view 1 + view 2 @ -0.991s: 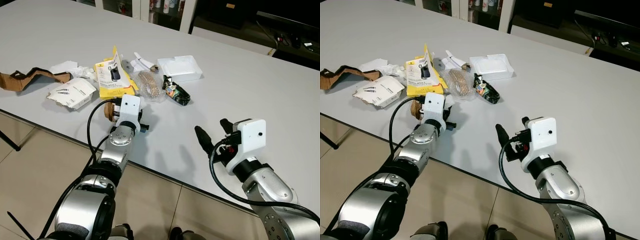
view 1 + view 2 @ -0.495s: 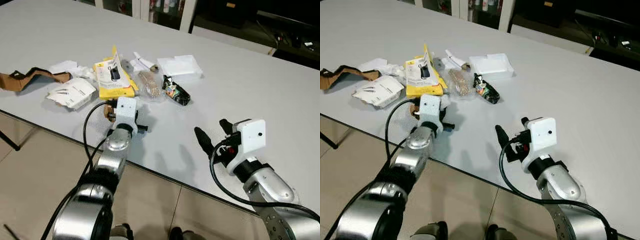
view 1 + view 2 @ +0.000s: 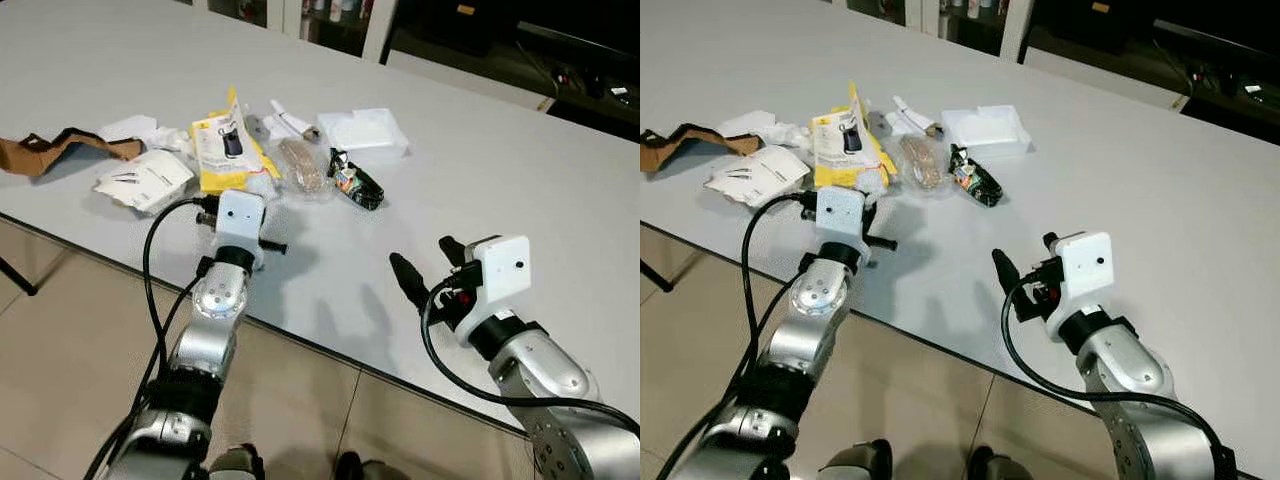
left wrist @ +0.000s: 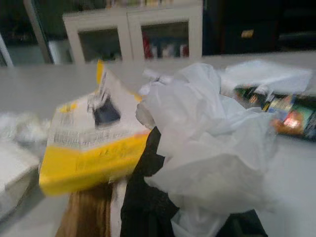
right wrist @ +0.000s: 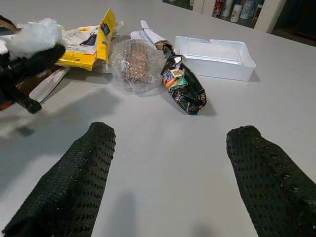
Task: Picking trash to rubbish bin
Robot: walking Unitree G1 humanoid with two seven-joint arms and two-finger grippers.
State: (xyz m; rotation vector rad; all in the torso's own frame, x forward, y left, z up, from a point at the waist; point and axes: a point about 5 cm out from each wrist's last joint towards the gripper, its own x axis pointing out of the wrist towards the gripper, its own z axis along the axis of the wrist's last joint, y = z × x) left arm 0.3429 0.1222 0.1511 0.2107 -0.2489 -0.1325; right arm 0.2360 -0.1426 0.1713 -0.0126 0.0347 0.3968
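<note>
The left tool point(image 4: 163, 197) is closed on a crumpled white tissue point(image 4: 207, 148), holding it just above the grey bench point(image 3: 520, 170) near its front edge. The tissue bulges out past the black fingers point(image 4: 143, 197) and sits close in front of a yellow product card point(image 3: 228, 150).

The right tool point(image 5: 173, 182) hovers low over bare bench to the right, its two black fingers spread wide apart and holding nothing.

Beyond both lies a cluster of trash: a bubble-wrap bundle point(image 5: 136, 61), a dark snack wrapper point(image 5: 185, 89), a white foam tray point(image 5: 215, 57), and a small rolled paper scrap point(image 3: 290, 120). Further left are a white leaflet point(image 3: 145, 180), more crumpled white paper point(image 3: 130, 132) and a torn strip of brown cardboard point(image 3: 55, 148).
</note>
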